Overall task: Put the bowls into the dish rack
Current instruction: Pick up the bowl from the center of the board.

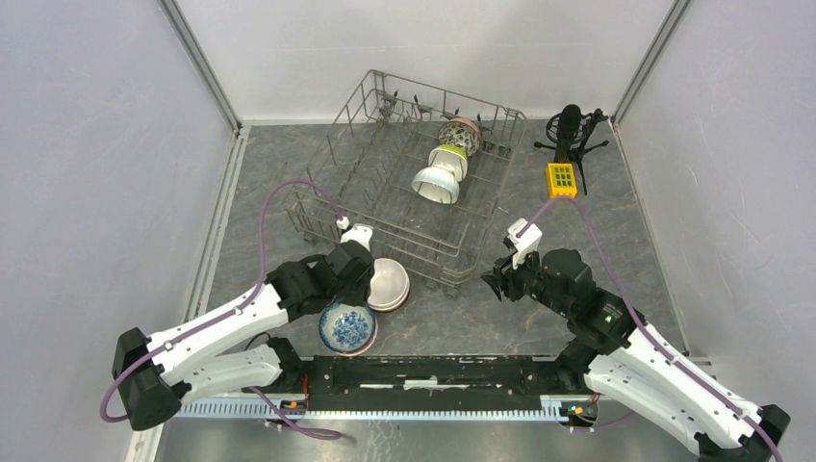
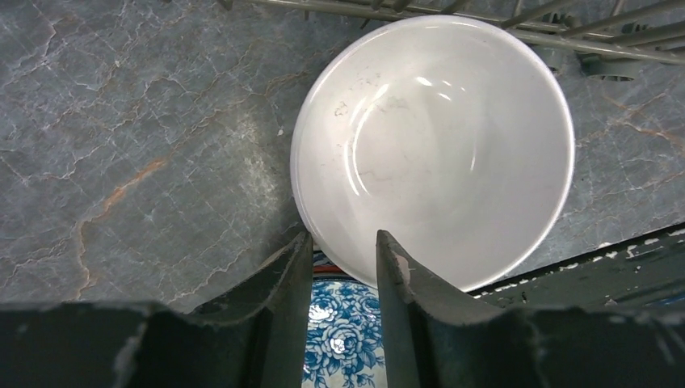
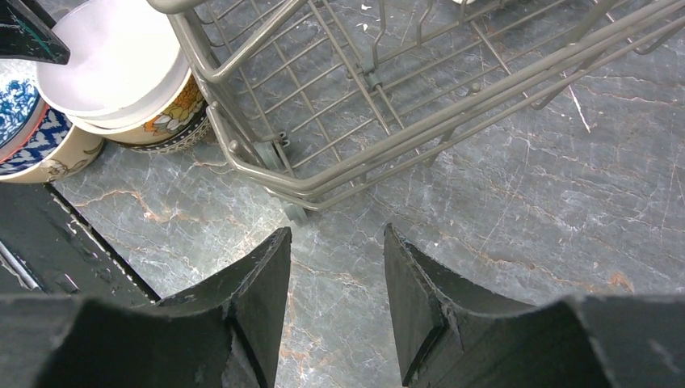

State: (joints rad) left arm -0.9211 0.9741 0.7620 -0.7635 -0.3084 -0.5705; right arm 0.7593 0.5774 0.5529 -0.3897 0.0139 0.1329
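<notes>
A white bowl (image 2: 436,145) sits nested in a patterned bowl (image 3: 165,117) on the table, just in front of the dish rack (image 1: 385,207). A blue-and-white bowl (image 1: 347,328) stands beside it, nearer to me. My left gripper (image 2: 343,242) hangs over the gap between the two. Its jaws are narrowed but still open, one finger outside the white bowl's near rim and one over its inside. Inside the rack lean a patterned bowl (image 1: 461,135), a green bowl (image 1: 449,158) and a white bowl (image 1: 435,183). My right gripper (image 3: 338,234) is open and empty over bare table at the rack's near right corner (image 3: 275,182).
A microphone on a small stand (image 1: 570,130) and a yellow box (image 1: 561,179) are to the right of the rack. A black rail (image 1: 433,371) runs along the near table edge, close in front of the blue-and-white bowl. Walls enclose the left, back and right sides.
</notes>
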